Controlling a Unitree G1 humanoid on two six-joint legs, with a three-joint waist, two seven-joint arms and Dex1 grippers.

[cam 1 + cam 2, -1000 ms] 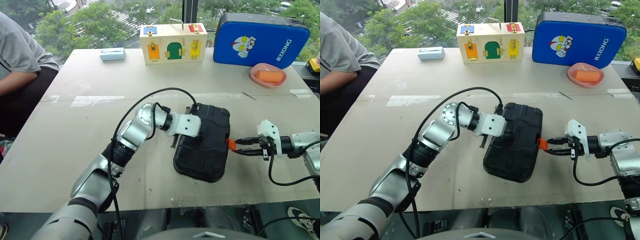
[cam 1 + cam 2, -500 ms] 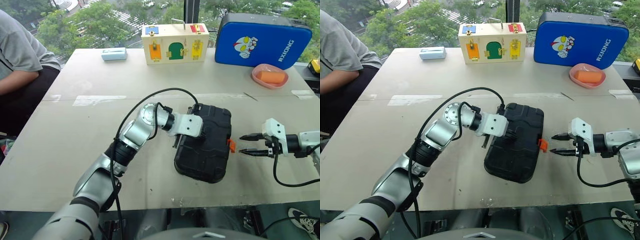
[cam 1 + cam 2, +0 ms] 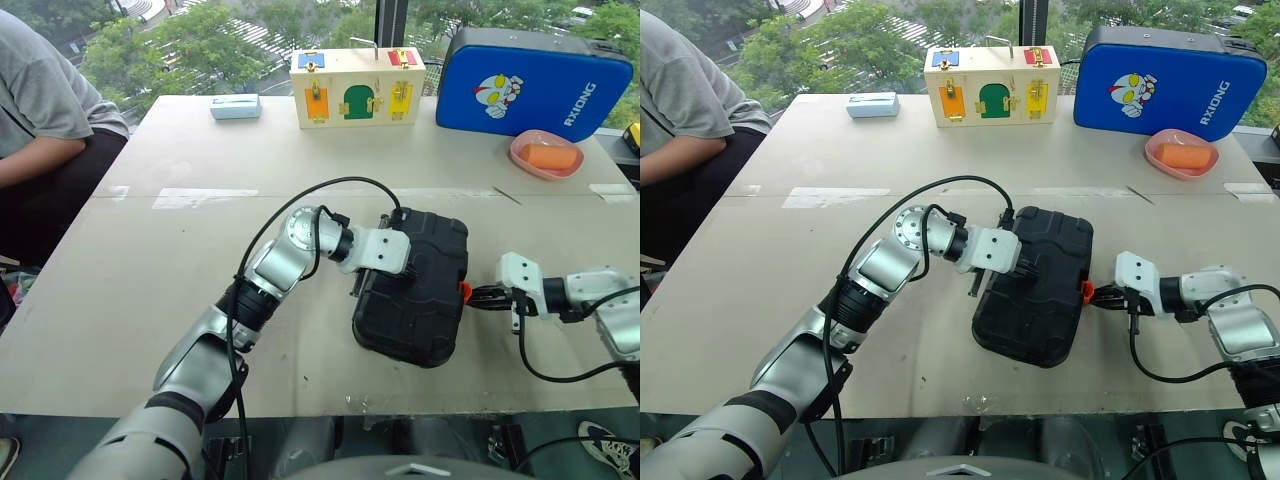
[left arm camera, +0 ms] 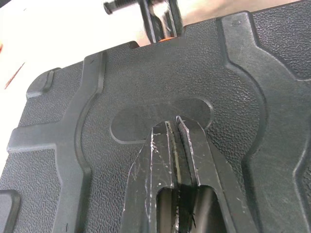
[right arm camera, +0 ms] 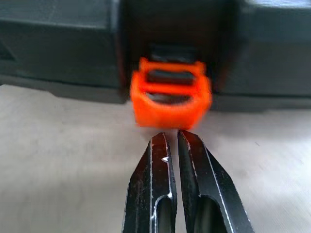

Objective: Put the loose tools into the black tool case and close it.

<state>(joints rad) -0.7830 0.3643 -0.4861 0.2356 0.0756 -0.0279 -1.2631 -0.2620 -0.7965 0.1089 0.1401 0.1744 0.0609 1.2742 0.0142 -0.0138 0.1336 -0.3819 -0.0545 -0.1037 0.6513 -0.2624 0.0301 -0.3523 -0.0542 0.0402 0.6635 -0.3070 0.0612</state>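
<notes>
the right claw (image 5: 172, 138) now has its two black fingers pressed together, holding nothing, tips just short of the orange latch (image 5: 170, 92). half a second ago those fingers stood apart and back from the case; a second ago they were up at the latch. the latch stands out from the case edge rather than lying flat, so my reading is that it is not snapped home and the shut fingers are lined up to push it in.

the black tool case (image 3: 415, 285) lies with its lid down in the near middle of the desk (image 3: 150, 260), latch at its 3 o'clock edge. the left claw (image 4: 176, 127) has not moved: fingers together, empty, tips resting on the ribbed lid from 9 o'clock, most likely bracing the case against the push.

no loose tools lie on the desk, so they are presumably inside.

farther off, at 12 o'clock, stands a wooden box with coloured doors (image 3: 357, 92), a pale blue block (image 3: 236, 105) at 11, a blue cartoon case (image 3: 525, 88) at 1 and a pink dish (image 3: 546, 154) before it. a seated person (image 3: 45, 110) is at 10. nothing blocks the latch.
</notes>
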